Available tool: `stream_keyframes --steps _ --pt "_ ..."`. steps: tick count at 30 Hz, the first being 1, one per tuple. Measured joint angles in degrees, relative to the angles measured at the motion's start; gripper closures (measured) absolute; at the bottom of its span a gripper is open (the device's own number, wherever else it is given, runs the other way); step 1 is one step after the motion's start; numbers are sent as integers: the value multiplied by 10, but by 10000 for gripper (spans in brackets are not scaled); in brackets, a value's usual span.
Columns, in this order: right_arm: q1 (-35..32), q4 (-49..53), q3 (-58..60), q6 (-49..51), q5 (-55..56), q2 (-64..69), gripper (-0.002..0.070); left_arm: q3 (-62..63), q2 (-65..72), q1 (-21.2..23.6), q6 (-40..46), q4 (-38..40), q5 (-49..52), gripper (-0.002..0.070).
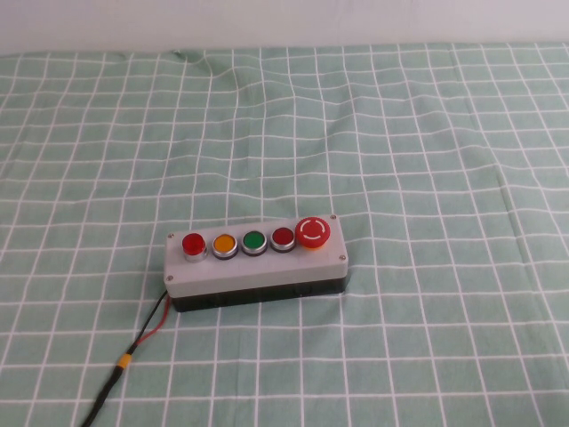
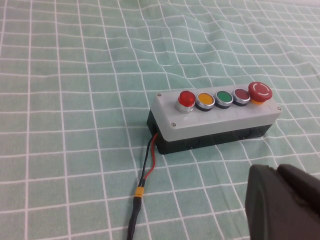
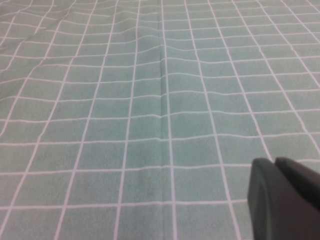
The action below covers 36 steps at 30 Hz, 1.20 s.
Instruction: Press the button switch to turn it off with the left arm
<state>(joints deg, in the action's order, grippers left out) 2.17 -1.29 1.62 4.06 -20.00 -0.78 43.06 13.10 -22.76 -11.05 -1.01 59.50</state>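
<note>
The button switch (image 1: pixel 193 243) is a small round bright-red button with a silver ring at the left end of a grey five-button box (image 1: pixel 258 270). It also shows in the left wrist view (image 2: pixel 186 98), at the near end of the box (image 2: pixel 220 120). My left gripper (image 2: pixel 278 171) is shut and empty. It hangs above the cloth, well short of the box and apart from it. My right gripper (image 3: pixel 275 162) is shut and empty over bare cloth. Neither arm shows in the high view.
On the box, after the bright-red button, come a yellow (image 1: pixel 223 243), a green (image 1: pixel 254 240) and a darker red button (image 1: pixel 283 237), then a big red mushroom button (image 1: pixel 313 232). A thin red-black wire (image 1: pixel 147 331) runs from the box's left end toward the front edge. A green checked cloth (image 1: pixel 427 133) covers the table.
</note>
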Motion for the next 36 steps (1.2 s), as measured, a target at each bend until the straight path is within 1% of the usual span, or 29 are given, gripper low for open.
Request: stream_keyframes --steps 19,22,24,27,32,36 --pt "0 0 0 0 0 0 694 0 0 0 2 -9 0 677" --pt "0 0 0 0 0 0 694 -10 -1 0 28 -22 -17 677" --pt "0 0 0 0 0 0 694 -29 -4 1 50 -28 -50 677" --pt "0 0 0 0 0 0 694 -79 -14 19 79 -29 -126 677" --pt "0 0 0 0 0 0 694 -198 -48 65 111 -29 -310 677" --pt "0 0 0 0 0 0 694 -292 -73 108 119 -17 -429 677"
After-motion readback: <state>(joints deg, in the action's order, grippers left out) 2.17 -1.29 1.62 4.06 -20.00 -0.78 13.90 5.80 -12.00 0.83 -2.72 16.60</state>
